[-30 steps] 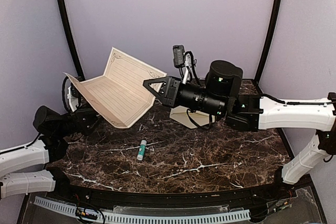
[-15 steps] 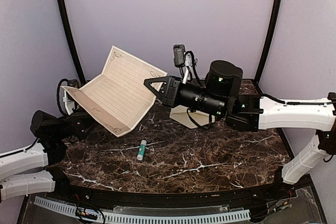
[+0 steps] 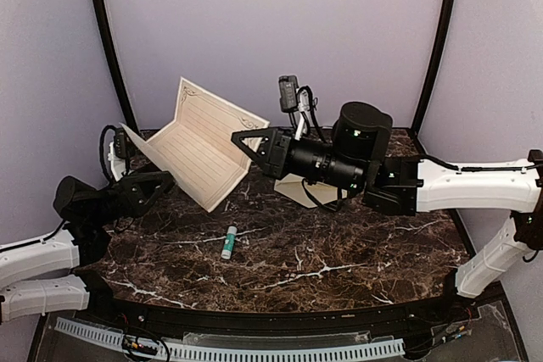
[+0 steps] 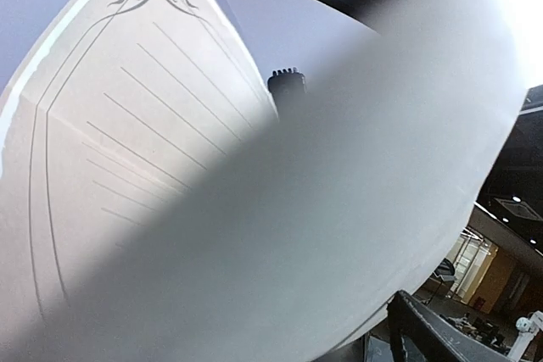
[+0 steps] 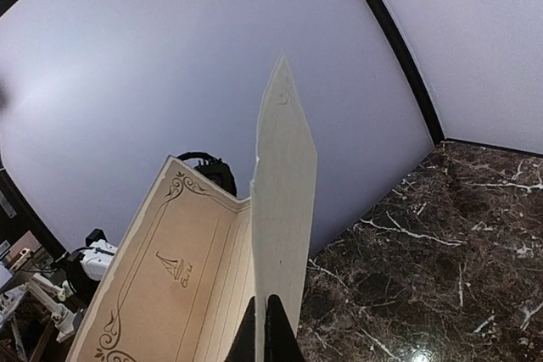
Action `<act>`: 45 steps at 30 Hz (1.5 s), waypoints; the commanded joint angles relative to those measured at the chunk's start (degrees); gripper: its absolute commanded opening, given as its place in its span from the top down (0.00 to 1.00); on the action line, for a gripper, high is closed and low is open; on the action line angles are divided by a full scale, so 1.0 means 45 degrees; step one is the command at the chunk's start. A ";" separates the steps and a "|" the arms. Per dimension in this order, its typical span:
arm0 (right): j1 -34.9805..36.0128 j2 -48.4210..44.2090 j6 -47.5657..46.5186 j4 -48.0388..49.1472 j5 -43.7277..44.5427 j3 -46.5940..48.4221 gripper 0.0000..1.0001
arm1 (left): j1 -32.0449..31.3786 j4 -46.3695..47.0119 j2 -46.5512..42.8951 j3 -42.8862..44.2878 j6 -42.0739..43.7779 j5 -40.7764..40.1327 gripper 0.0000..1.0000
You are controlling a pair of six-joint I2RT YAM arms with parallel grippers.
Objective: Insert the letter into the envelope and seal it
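The letter [image 3: 199, 146], cream with a brown ornate border, hangs in the air folded into a V. My right gripper [image 3: 243, 137] is shut on its right edge; in the right wrist view the fingertips [image 5: 268, 328] pinch one panel edge-on beside the bordered panel [image 5: 170, 294]. My left gripper [image 3: 164, 181] sits just under the letter's lower left panel. In the left wrist view the letter [image 4: 127, 167] fills the frame, and one finger [image 4: 424, 332] shows far to the right, jaws spread. The envelope [image 3: 297, 191] lies on the table, partly hidden behind the right arm.
A green-capped glue stick [image 3: 229, 242] lies on the dark marble table [image 3: 339, 252] in front of the letter. Black frame poles [image 3: 106, 40] stand at the back corners. Purple walls close in the back and sides.
The left gripper has hardly moved and is under the letter. The letter's left panel has swung up, so the V fold is tighter. The right arm has hardly moved.
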 commanded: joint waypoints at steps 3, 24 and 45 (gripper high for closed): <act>0.0157 -0.0096 -0.0608 0.1008 -0.0924 -0.0360 1.00 | -0.0052 -0.0164 0.0372 0.0386 -0.0547 -0.0566 0.12; 0.0290 -0.0008 -0.1720 0.1490 -0.1725 -0.0800 1.00 | -0.0054 -0.1037 0.0533 0.0668 -0.0574 -0.1046 0.89; -0.1039 -0.4628 -0.4453 -0.2560 -0.3180 -0.1440 0.26 | -0.0054 -0.6015 0.0475 0.2769 0.2868 -0.0047 1.00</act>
